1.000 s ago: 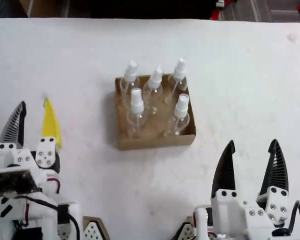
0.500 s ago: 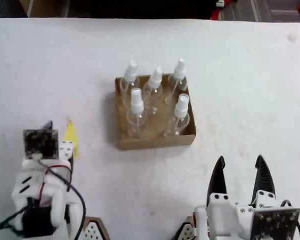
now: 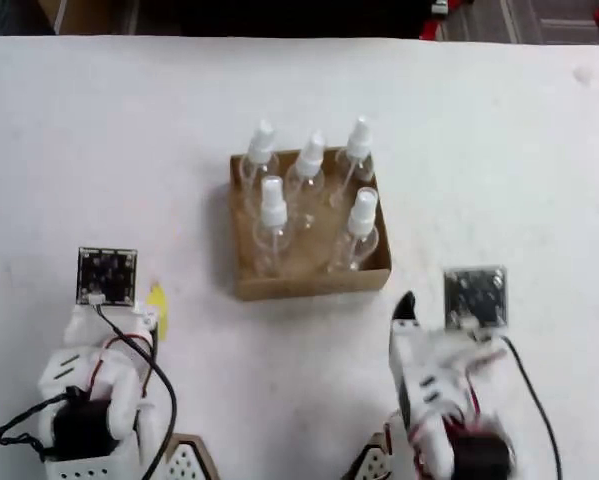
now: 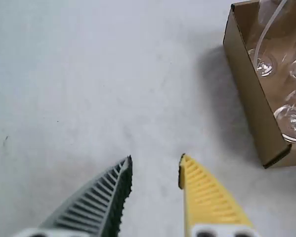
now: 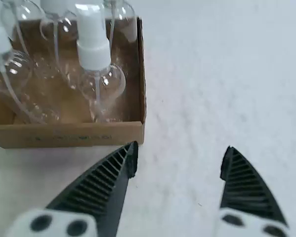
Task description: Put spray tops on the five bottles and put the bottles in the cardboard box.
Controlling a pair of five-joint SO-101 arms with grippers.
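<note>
The cardboard box (image 3: 309,278) sits mid-table with five clear bottles standing in it, each with a white spray top (image 3: 273,200). My left gripper (image 4: 155,165), with one grey and one yellow finger, is open over bare table beside the box's wall (image 4: 249,94). The left arm (image 3: 94,400) is near the front edge, left of the box. My right gripper (image 5: 181,153), with black fingers, is open just off the box's near right corner (image 5: 138,131), facing a capped bottle (image 5: 96,74). The right arm (image 3: 444,390) is at the front right.
White table surface (image 3: 499,150) spreads widely around the box on every side. A dark strip runs along the table's far edge (image 3: 279,20). The arms' bases (image 3: 184,460) stand at the front edge.
Both arms have tipped their wrists downward. The fingers that stood out plainly a second ago are mostly hidden under the wrist cameras. The box and bottles have not moved.
</note>
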